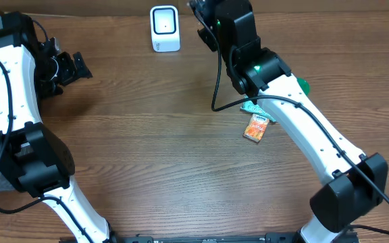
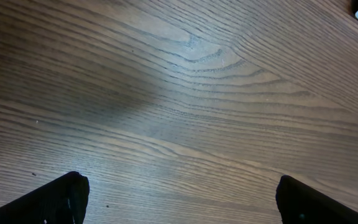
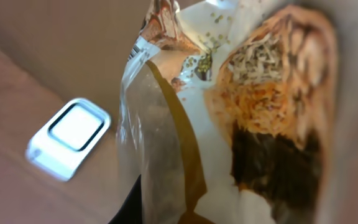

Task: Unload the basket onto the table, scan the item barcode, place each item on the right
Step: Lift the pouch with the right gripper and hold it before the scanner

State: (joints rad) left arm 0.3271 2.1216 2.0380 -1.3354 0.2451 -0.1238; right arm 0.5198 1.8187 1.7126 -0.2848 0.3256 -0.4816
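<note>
Food pouch [image 3: 229, 124], glossy film printed with a food picture, sits pinched in the closed right gripper [image 1: 200, 12]. The gripper is raised at the far edge of the table [image 1: 154, 148], just right of the white scanner [image 1: 165, 28]. The left gripper [image 2: 179, 202] hovers low over bare wood, its fingers [image 2: 61, 199] spread wide and holding nothing.

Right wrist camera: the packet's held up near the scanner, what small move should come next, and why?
Probably turn the packet until its barcode faces the scanner. The scanner sits low to the left, off the packet's line, and only the packet's picture side shows, no clear barcode.
</note>
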